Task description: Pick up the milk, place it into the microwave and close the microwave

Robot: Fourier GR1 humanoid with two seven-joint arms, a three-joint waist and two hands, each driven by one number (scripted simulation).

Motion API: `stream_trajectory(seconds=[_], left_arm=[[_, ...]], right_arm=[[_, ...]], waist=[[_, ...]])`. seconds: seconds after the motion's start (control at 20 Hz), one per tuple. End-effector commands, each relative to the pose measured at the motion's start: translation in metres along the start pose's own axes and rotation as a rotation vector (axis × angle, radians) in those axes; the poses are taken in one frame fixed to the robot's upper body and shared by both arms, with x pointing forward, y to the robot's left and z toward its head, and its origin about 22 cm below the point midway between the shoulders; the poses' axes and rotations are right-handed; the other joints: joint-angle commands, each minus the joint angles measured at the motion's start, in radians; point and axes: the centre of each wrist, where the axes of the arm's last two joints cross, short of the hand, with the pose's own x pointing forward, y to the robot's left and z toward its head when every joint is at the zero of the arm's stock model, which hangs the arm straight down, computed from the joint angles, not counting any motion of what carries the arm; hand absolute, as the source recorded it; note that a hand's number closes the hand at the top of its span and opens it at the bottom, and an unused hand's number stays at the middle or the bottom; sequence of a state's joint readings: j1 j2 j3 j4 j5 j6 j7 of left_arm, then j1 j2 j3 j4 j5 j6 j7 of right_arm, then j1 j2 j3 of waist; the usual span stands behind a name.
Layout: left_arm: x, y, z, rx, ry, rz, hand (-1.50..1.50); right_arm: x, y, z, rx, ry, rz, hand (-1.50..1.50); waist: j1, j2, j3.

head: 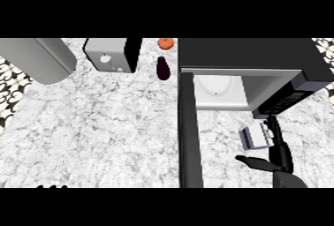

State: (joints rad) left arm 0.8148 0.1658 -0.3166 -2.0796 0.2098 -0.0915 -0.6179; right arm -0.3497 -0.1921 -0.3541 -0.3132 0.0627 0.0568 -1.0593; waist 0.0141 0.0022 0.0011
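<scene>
The milk (255, 136), a small white and grey carton, stands on the counter in front of the microwave's (261, 55) open cavity, right of the open door (187, 132). My right hand (279, 155) is open beside it. Its fingers (275, 130) run straight up along the carton's right side and the thumb (250, 161) juts left below the carton. I cannot tell whether the fingers touch the carton. Inside the cavity lies a white turntable plate (215, 86). Only the fingertips of my left hand (52, 186) show, resting at the lower left edge.
The door stands out from the microwave toward me as a long dark bar. A toaster (112, 55), a dark eggplant (163, 68) and an orange fruit (165, 43) sit at the back. A large grey rounded object (39, 57) fills the back left.
</scene>
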Motion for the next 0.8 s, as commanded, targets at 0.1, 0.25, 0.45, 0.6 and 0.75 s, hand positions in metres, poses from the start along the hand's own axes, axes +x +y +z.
stream_trajectory(seconds=[0.1,0.25,0.45,0.6,0.75], left_arm=[[-0.018,-0.016,-0.012,-0.008,-0.006,0.0,-1.5],[-0.004,0.006,-0.008,-0.02,0.002,0.027,-1.5],[-0.01,-0.001,-0.009,-0.005,0.021,0.016,-1.5],[-0.007,0.005,0.002,-0.014,0.003,0.026,-1.5],[-0.011,0.008,0.001,0.005,0.008,0.014,-1.5]], right_arm=[[0.015,-0.001,-0.034,-0.059,-0.116,0.158,1.5],[0.013,0.014,-0.035,-0.048,-0.127,0.169,1.5],[0.023,0.022,-0.055,-0.125,-0.144,0.192,1.5],[0.016,0.015,-0.042,-0.118,-0.181,0.126,1.5],[0.01,0.023,-0.031,-0.115,-0.195,0.081,1.5]], waist=[[0.001,0.004,0.001],[0.019,0.008,0.003],[0.011,0.004,0.001],[0.019,0.005,0.002],[0.011,0.004,0.002]])
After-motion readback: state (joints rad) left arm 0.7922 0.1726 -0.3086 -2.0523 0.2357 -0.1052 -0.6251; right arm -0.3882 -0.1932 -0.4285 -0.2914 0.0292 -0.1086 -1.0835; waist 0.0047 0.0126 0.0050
